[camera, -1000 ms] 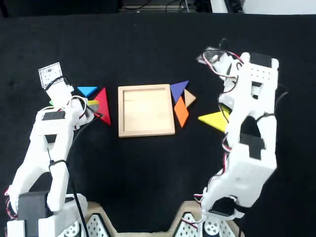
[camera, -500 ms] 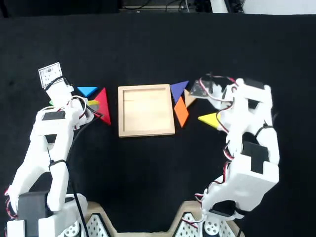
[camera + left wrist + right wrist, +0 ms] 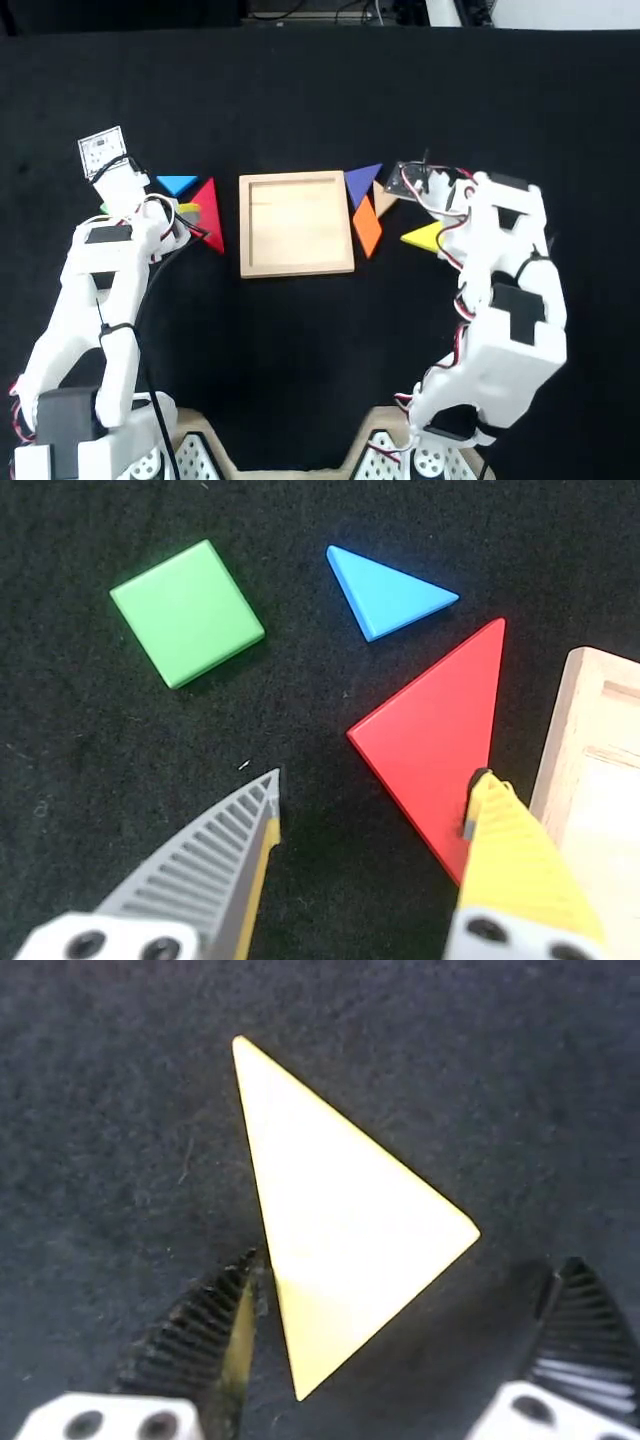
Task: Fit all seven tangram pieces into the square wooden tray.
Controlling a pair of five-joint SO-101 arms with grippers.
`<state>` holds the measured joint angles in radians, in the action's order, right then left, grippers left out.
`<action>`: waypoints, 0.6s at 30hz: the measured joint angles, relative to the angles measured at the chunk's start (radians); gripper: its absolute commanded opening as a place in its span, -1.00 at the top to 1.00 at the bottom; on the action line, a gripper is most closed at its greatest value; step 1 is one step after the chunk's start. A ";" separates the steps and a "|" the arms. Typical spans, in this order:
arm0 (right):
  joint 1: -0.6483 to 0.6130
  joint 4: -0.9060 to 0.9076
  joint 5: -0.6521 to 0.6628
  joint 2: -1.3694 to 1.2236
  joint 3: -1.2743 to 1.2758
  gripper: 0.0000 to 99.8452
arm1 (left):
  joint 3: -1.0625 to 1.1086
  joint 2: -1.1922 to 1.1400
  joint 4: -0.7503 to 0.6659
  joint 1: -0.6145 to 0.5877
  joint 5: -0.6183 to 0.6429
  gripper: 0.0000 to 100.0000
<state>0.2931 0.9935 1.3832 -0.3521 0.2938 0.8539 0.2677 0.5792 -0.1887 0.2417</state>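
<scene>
Black counter [image 3: 300, 90]; wooden tray [image 3: 297, 270] was seen unfilled
All seven pieces were seen outside it; left fingers [image 3: 215, 860] were held spread over the red triangle [image 3: 430, 730], right fingers [image 3: 200, 1330] spread around the yellow triangle [image 3: 340, 1230]

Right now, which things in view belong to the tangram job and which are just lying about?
Job: wooden tray, red triangle, blue triangle, green square, purple triangle, orange parallelogram, tan triangle, yellow triangle.
Just there: black table cover, cables behind.
</scene>
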 measured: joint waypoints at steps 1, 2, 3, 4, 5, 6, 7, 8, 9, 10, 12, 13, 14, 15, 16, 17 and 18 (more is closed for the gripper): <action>0.002 0.021 0.000 -0.017 -0.026 0.19 | 0.000 0.000 0.000 0.000 0.000 0.41; 0.002 0.048 0.000 -0.034 -0.054 0.19 | 0.000 0.000 0.000 0.000 0.000 0.41; 0.002 0.071 0.000 -0.049 -0.081 0.19 | 0.000 0.000 0.000 0.000 0.000 0.41; 0.002 0.094 0.000 -0.066 -0.110 0.19 | 0.000 0.000 0.000 0.000 0.000 0.41; 0.002 0.112 0.000 -0.086 -0.140 0.19 | 0.000 0.000 0.000 0.000 0.000 0.41; 0.002 0.130 0.000 -0.095 -0.161 0.19 | 0.000 0.000 0.000 0.000 0.000 0.41; 0.002 0.141 0.000 -0.101 -0.181 0.19 | 0.000 0.000 0.000 0.000 0.000 0.41; 0.000 0.149 0.000 -0.104 -0.196 0.19 | 0.000 0.000 0.000 0.000 0.000 0.41; 0.000 0.153 0.000 -0.106 -0.213 0.19 | 0.000 0.000 0.000 0.000 0.000 0.41; 0.000 0.155 0.000 -0.112 -0.232 0.19 | 0.000 0.000 0.000 0.000 0.000 0.41; 0.000 0.157 0.000 -0.120 -0.262 0.19 | 0.000 0.000 0.000 0.000 0.000 0.41; 0.002 0.157 0.006 -0.121 -0.272 0.19 | 0.000 0.000 0.000 0.000 0.000 0.41; 0.002 0.157 0.018 -0.123 -0.273 0.19 | 0.000 0.000 0.000 0.000 0.000 0.41; 0.002 0.157 0.026 -0.124 -0.273 0.19 | 0.000 0.000 0.000 0.000 0.000 0.41; -0.005 0.157 0.031 -0.124 -0.273 0.19 | 0.000 0.000 0.000 0.000 0.000 0.41; -0.014 0.157 0.034 -0.124 -0.273 0.19 | 0.000 0.000 0.000 0.000 0.000 0.41; -0.023 0.157 0.035 -0.124 -0.273 0.19 | 0.000 0.000 0.000 0.000 0.000 0.41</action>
<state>0.2700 1.1500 1.4185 -0.4764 0.0207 0.8539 0.2677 0.5792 -0.1887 0.2417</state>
